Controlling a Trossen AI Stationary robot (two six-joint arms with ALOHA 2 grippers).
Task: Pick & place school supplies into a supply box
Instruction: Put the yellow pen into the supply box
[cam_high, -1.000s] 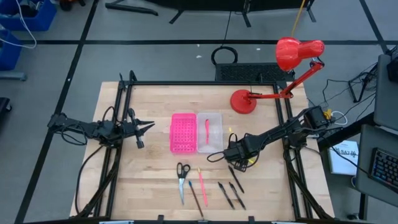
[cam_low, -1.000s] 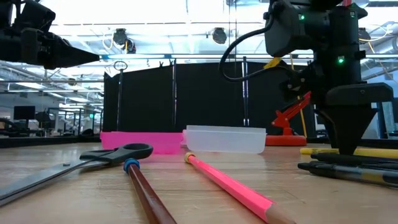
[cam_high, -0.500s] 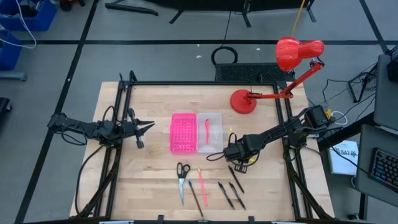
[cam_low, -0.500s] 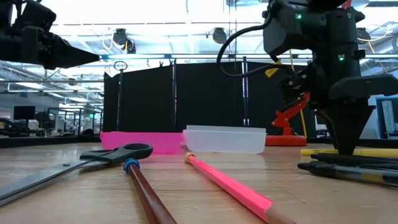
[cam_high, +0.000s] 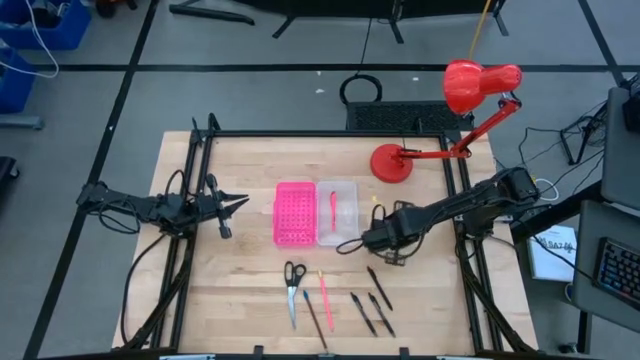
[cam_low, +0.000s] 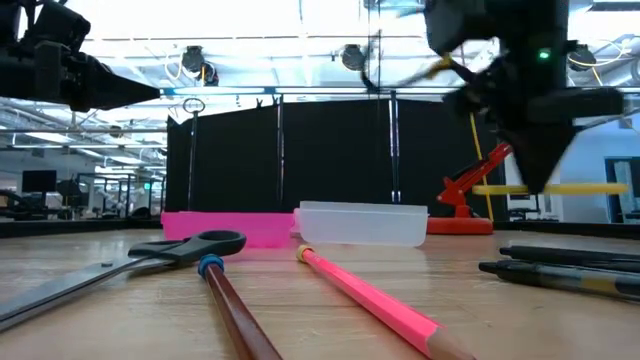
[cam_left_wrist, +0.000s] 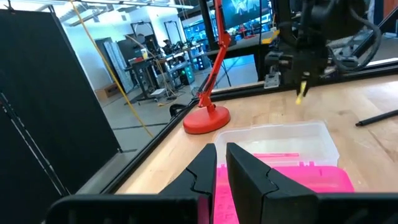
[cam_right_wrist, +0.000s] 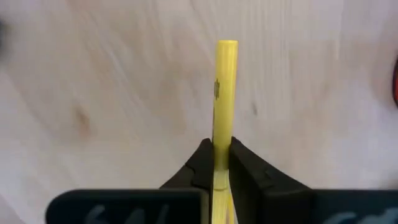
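My right gripper (cam_high: 384, 236) is shut on a yellow pencil (cam_right_wrist: 225, 93) and holds it above the table, right of the supply box (cam_high: 339, 212). The box is a clear tray with a pink pen (cam_high: 333, 207) inside, joined to a pink perforated half (cam_high: 295, 213). Scissors (cam_high: 292, 285), a brown pencil (cam_low: 235, 310), a pink pencil (cam_low: 370, 300) and black pens (cam_high: 372, 305) lie flat near the front edge. My left gripper (cam_high: 238, 203) hovers slightly open at the table's left, holding nothing. My right gripper pinches the yellow pencil's shaft (cam_right_wrist: 219, 155) between its two fingers. The fingers point down from above and lie across the pencil. The pencil (cam_low: 590, 188) hangs level and clear of the table, sticking out on both sides of the fingers.
A red desk lamp (cam_high: 470, 100) stands on its base (cam_high: 390, 163) at the far right, close behind the right arm. A black frame (cam_high: 320, 135) runs along the table's far and side edges. Bare wood lies between the left gripper and the pink half.
My right gripper has shut on the yellow pencil where it lay on the table beside the black pens. It has then risen with it, so the pencil now hangs level and clear of the table. The black pens have stayed where they were.
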